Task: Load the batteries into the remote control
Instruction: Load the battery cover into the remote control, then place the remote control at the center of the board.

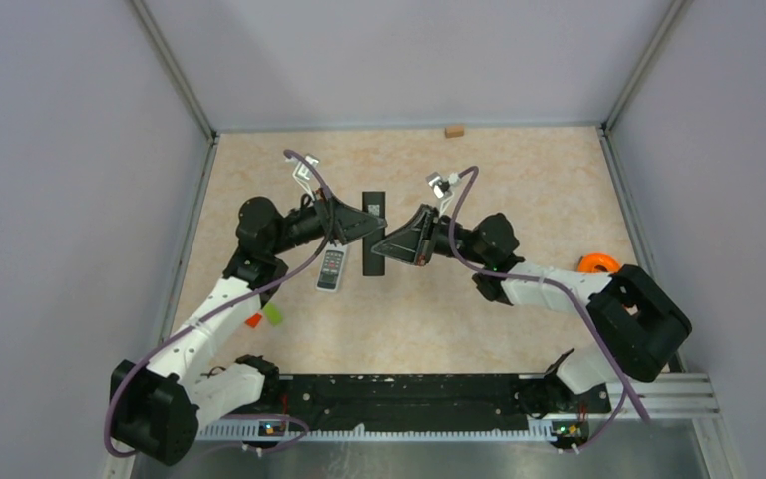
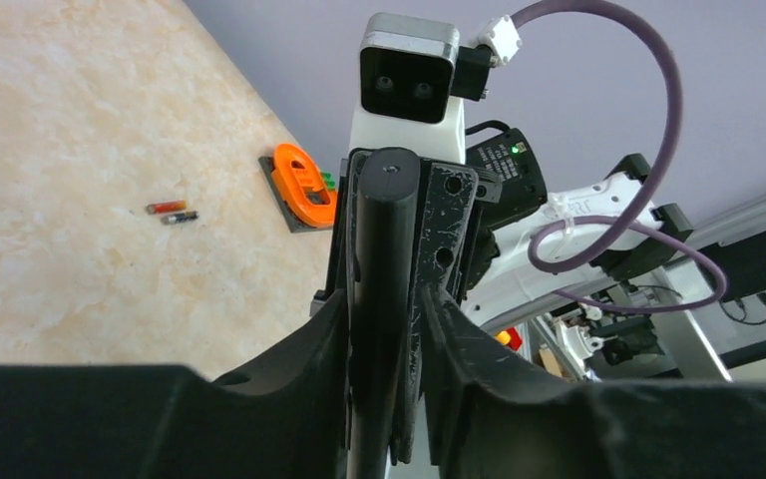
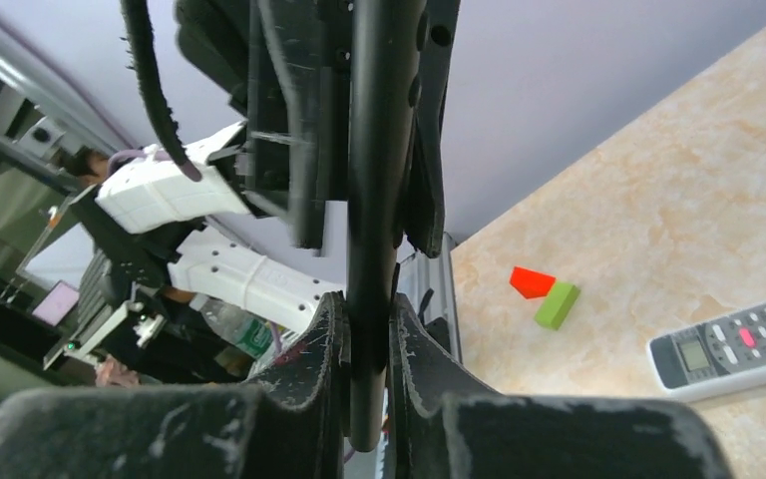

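Black remote fills both wrist views — batteries, perhaps two, lie beyond.

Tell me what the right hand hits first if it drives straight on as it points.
The right hand has the black remote clamped between its fingers; that comes first. Just beyond, probably, the left hand, gripping the same remote from the far side.

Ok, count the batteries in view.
2. A red battery and a darker battery lie side by side on the table, left of the orange object. More may be hidden.
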`<action>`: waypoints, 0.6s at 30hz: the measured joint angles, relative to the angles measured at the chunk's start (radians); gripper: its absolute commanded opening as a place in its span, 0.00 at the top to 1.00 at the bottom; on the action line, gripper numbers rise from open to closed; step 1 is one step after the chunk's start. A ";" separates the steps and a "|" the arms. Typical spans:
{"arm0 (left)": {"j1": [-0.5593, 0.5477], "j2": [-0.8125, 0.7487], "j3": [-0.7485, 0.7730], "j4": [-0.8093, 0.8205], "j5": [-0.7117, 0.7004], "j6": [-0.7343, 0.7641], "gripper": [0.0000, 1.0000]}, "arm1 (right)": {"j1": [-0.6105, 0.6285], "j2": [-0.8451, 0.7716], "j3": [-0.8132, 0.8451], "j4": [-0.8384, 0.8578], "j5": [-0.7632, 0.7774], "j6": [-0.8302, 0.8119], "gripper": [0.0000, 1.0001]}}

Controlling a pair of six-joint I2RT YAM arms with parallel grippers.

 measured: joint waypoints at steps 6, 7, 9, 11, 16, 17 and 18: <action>-0.008 -0.030 0.040 -0.198 -0.105 0.103 0.01 | -0.008 -0.068 0.002 -0.270 0.120 -0.113 1.00; -0.008 -0.043 0.053 -0.255 -0.145 0.130 0.01 | -0.012 -0.094 0.007 -0.350 0.154 -0.143 1.00; -0.008 -0.067 0.072 -0.346 -0.228 0.177 0.01 | -0.025 -0.152 0.042 -0.554 0.247 -0.221 1.00; -0.008 -0.087 0.087 -0.428 -0.315 0.215 0.01 | -0.046 -0.193 0.099 -0.752 0.372 -0.305 1.00; -0.008 -0.098 0.115 -0.620 -0.551 0.289 0.01 | -0.128 -0.166 0.248 -1.130 0.700 -0.481 1.00; -0.007 -0.095 0.117 -0.650 -0.584 0.294 0.01 | -0.143 -0.135 0.277 -1.192 0.773 -0.512 1.00; -0.007 -0.091 0.120 -0.680 -0.618 0.300 0.01 | -0.154 -0.101 0.298 -1.240 0.835 -0.536 1.00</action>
